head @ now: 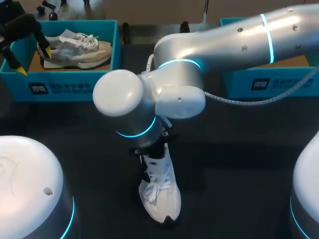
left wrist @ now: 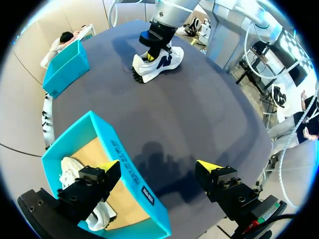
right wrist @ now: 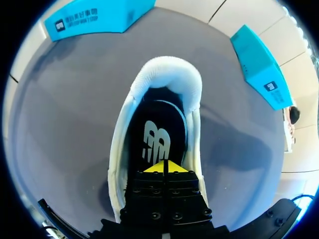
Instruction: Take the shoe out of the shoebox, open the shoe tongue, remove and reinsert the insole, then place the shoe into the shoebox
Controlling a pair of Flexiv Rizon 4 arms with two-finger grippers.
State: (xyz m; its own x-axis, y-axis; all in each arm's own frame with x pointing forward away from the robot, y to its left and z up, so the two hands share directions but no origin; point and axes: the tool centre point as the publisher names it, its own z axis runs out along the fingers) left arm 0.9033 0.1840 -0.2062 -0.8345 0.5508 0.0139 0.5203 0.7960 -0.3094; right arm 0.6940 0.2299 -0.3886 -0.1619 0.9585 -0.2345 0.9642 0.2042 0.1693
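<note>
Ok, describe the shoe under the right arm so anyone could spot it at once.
On the dark table, look to the middle, beneath the right gripper. The white sneaker stands there in the open, outside any box; the other sneaker lies inside the blue shoebox at the far left.

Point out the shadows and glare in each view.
Head view: light glares on the right arm's pale shell, and that arm hides the shoe's heel. Left wrist view: the left gripper's shadow lies on the table beside the shoebox. Right wrist view: the shoe throws a soft shadow on the table; its inside is dim around the right gripper.
</note>
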